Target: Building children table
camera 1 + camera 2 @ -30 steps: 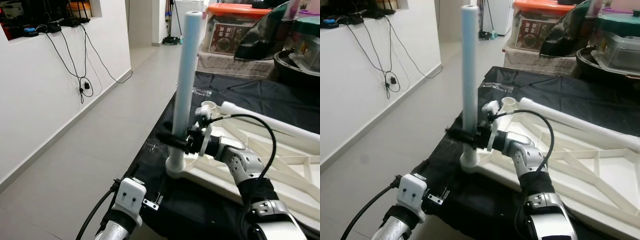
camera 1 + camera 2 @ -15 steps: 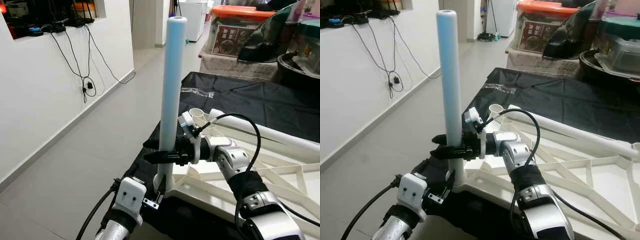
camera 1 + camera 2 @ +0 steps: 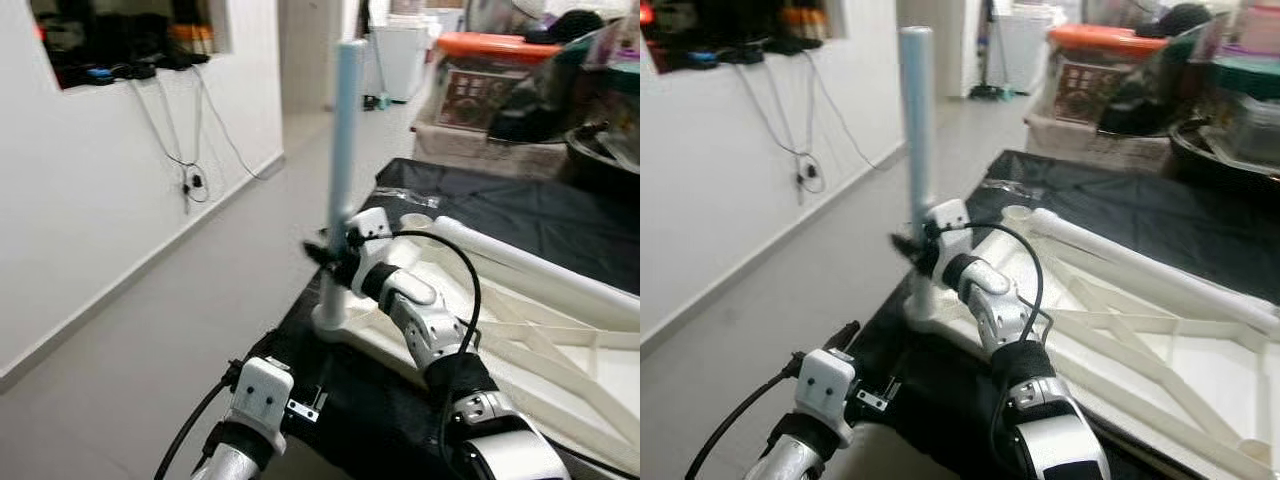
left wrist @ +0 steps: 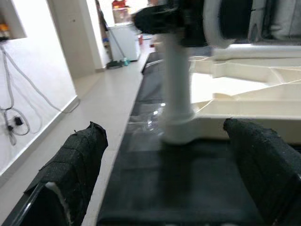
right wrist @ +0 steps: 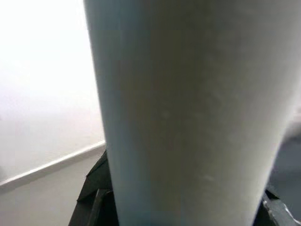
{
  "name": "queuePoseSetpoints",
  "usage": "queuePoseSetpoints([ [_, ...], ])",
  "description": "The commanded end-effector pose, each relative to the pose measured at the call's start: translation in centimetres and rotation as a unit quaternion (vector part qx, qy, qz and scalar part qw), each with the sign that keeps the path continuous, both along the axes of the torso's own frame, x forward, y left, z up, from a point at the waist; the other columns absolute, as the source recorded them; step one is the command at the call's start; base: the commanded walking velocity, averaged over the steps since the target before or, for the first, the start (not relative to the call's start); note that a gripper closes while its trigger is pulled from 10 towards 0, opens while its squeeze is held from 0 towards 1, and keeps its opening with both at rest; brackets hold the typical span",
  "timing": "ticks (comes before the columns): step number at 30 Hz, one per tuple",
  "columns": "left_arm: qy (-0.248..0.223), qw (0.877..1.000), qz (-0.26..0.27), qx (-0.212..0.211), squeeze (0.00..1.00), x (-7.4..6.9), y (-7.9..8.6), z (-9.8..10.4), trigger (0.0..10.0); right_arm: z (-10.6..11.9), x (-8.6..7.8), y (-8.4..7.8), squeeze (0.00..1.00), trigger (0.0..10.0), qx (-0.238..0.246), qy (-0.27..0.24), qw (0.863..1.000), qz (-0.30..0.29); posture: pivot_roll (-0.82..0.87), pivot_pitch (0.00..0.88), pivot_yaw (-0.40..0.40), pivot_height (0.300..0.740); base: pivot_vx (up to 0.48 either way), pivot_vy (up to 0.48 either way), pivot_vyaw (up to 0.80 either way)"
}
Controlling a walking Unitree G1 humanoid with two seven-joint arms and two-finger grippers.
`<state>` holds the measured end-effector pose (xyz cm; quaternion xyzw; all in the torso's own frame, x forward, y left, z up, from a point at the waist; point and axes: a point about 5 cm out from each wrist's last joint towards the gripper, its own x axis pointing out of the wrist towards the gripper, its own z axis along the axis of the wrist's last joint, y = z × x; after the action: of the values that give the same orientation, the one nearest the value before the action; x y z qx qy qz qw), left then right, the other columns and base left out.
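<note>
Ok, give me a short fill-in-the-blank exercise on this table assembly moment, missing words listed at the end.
1. The right gripper is shut on the pale blue-white tubular table leg, which stands ____.
2. The leg's foot sits in a corner socket of the upturned white plastic tabletop frame, which lies on a ____ cloth.
3. The left gripper hangs low with fingers ____.

Missing words: upright; black; open

We are in a home, in a tiled corridor [image 3: 200, 330] beside a white wall [image 3: 90, 220] with a recess holding gadgets, whose cables [image 3: 190, 140] hang down to a socket. Behind the black-draped counter [image 3: 560, 215] stand plastic storage boxes [image 3: 490, 80], one orange-lidded, and a small white appliance [image 3: 398, 60] farther off.
</note>
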<state>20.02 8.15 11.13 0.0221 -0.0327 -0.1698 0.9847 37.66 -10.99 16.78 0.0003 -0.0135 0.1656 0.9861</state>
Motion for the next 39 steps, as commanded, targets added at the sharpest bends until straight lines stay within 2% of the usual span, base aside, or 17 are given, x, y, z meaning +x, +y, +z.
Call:
queuePoseSetpoints([
  [1,0.011,1.0,0.002,0.003,0.0,0.0,0.1,-0.4,10.0,-1.5,-0.2,-2.7,0.0,0.0,-0.008,0.024,0.997,-0.078,0.08,0.0,-0.027,0.74,0.0,0.0,0.0],
  [4,0.011,1.0,0.002,0.004,0.0,0.0,0.1,-0.4,10.0,-1.9,-1.4,-4.8,0.0,0.0,-0.002,0.03,0.974,-0.225,0.08,0.0,-0.027,0.74,0.0,0.0,0.0],
  [11,0.011,1.0,0.002,0.004,0.0,0.0,0.1,-0.4,10.0,-3.3,-2.3,-4.0,0.0,0.3,0.015,0.062,0.954,-0.291,0.08,0.0,-0.028,0.74,0.0,0.0,0.0],
  [12,0.011,1.0,0.002,0.004,0.0,0.1,0.1,-0.4,10.0,-3.2,-2.2,-3.5,0.0,6.5,0.023,0.058,0.955,-0.292,0.08,0.0,-0.028,0.74,0.0,0.0,0.0],
  [13,0.011,1.0,0.002,0.004,0.0,0.1,0.1,-0.4,10.0,-3.2,-2.2,-3.5,0.0,6.5,0.023,0.058,0.955,-0.292,0.08,0.0,-0.028,0.74,0.0,0.0,0.0],
  [14,0.011,1.0,0.002,0.004,0.0,0.1,0.1,-0.3,10.0,-2.9,-1.9,-2.7,0.0,10.0,0.052,0.052,0.96,-0.269,0.08,0.0,-0.023,0.74,0.0,0.0,0.0],
  [15,0.011,1.0,0.002,0.004,0.0,0.1,0.1,-0.3,10.0,-2.9,-1.9,-2.7,0.0,10.0,0.052,0.052,0.96,-0.269,0.08,0.0,-0.023,0.74,0.0,0.0,0.0],
  [16,0.011,1.0,0.002,0.003,0.0,0.1,0.1,-0.3,10.0,-2.4,-1.8,-1.4,0.25,10.0,0.089,0.041,0.971,-0.22,0.08,0.0,-0.022,0.74,0.0,0.0,0.0],
  [17,0.011,1.0,0.002,0.003,0.0,0.1,0.1,-0.3,10.0,-1.7,-1.8,0.1,1.0,10.0,0.113,0.02,0.982,-0.152,0.08,0.0,-0.022,0.74,0.0,0.0,0.0],
  [20,0.011,1.0,0.002,0.004,0.0,0.1,0.2,-0.3,10.0,-1.4,-1.9,1.3,1.0,10.0,0.126,0.011,0.988,-0.094,0.08,0.0,-0.017,0.74,0.0,0.0,0.0],
  [21,0.01,1.0,0.002,0.004,0.0,0.2,0.2,-0.3,10.0,-1.0,-1.8,2.6,0.0,10.0,0.146,0.013,0.989,-0.004,0.08,0.0,-0.017,0.74,0.0,0.0,0.0],
  [27,0.01,1.0,0.002,0.003,0.0,0.2,0.2,-0.3,10.0,-0.6,-1.4,2.9,0.0,10.0,0.137,0.03,0.98,0.145,0.08,0.0,-0.02,0.74,0.0,0.0,0.0],
  [31,0.01,1.0,0.002,0.003,0.0,0.2,0.1,-0.3,10.0,0.2,-2.0,2.6,0.0,10.0,0.122,0.062,0.932,0.337,0.08,0.0,-0.02,0.74,0.0,0.0,0.0],
  [32,0.01,1.0,0.002,0.003,0.0,0.2,0.1,-0.3,10.0,0.2,-2.0,2.6,0.0,10.0,0.122,0.062,0.932,0.337,0.08,0.0,-0.02,0.74,0.0,0.0,0.0],
  [34,0.01,1.0,0.002,0.003,0.0,0.3,0.1,-0.3,10.0,0.3,-2.7,2.4,0.0,10.0,0.115,0.078,0.896,0.423,0.08,0.0,-0.027,0.74,0.0,0.0,0.0],
  [35,0.01,1.0,0.002,0.003,0.0,0.3,0.1,-0.3,10.0,0.3,-2.7,2.4,0.0,10.0,0.115,0.078,0.896,0.423,0.08,0.0,-0.027,0.74,0.0,0.0,0.0],
  [39,0.01,1.0,0.003,0.003,0.0,0.3,0.1,-0.3,10.0,0.1,-4.0,2.3,0.0,10.0,0.08,0.091,0.842,0.526,0.09,0.0,-0.028,0.74,0.0,0.0,0.0],
])
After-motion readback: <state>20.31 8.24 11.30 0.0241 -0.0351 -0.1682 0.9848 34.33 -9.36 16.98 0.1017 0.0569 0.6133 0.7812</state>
